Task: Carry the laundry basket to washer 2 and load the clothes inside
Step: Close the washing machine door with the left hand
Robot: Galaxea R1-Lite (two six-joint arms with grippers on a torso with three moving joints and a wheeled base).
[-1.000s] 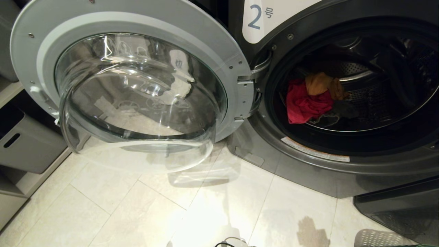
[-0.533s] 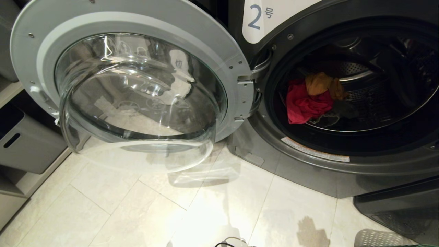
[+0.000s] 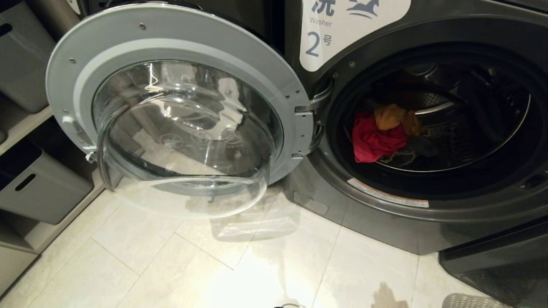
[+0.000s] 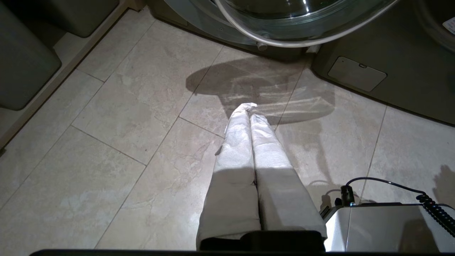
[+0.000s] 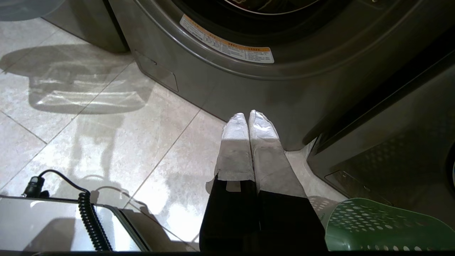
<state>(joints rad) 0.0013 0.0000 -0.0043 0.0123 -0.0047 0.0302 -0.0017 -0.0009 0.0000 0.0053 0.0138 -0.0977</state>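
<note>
Red and orange clothes (image 3: 383, 132) lie in the drum of washer 2 (image 3: 428, 128), door (image 3: 180, 98) swung wide. Our view has just lifted, showing more of the label; nothing else moved. Left gripper (image 4: 249, 108) and right gripper (image 5: 247, 115) hang pressed together, empty, above the floor (image 3: 171, 256); the basket (image 5: 369, 227) sits beside us. Loading looks finished.

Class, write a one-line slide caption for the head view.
Washer 2 stands with its door swung open, red and orange clothes lying in the drum above a tiled floor.
</note>
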